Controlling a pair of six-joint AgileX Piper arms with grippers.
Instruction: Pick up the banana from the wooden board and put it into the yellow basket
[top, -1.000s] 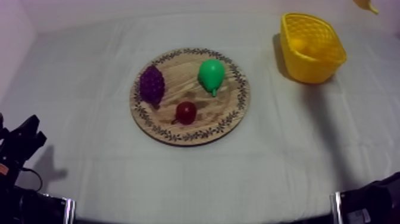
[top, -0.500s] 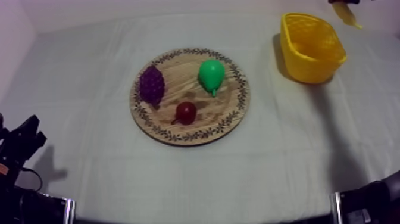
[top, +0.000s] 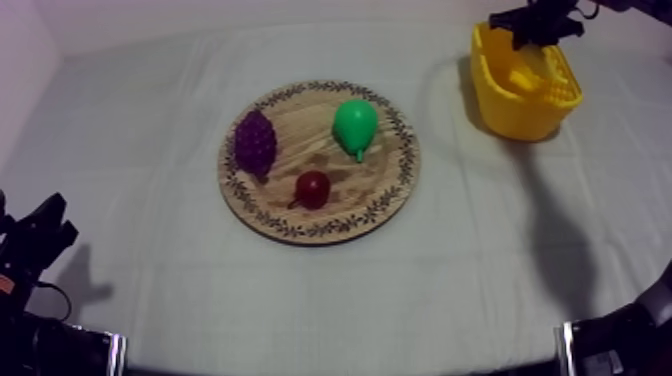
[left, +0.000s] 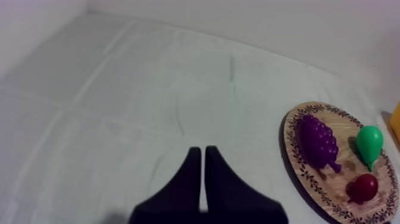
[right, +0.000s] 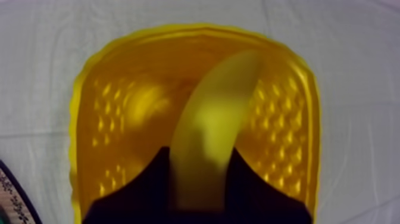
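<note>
"While the right gripper (top: 533, 24) hangs at the top view's upper right, where's the banana (right: 208, 113)?"

"Between its opening fingers, right over the yellow basket (top: 520, 115) — long axis running away from the fingertips, down into the hollow. Letting go should land it."

"Left gripper (left: 201, 176)?"

"Lower left of the top view, fingers pressed together on nothing — well apart from it all."

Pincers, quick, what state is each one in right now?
Left pincer: closed, holding nothing.
Right pincer: opening around the banana, over the yellow basket.
</note>
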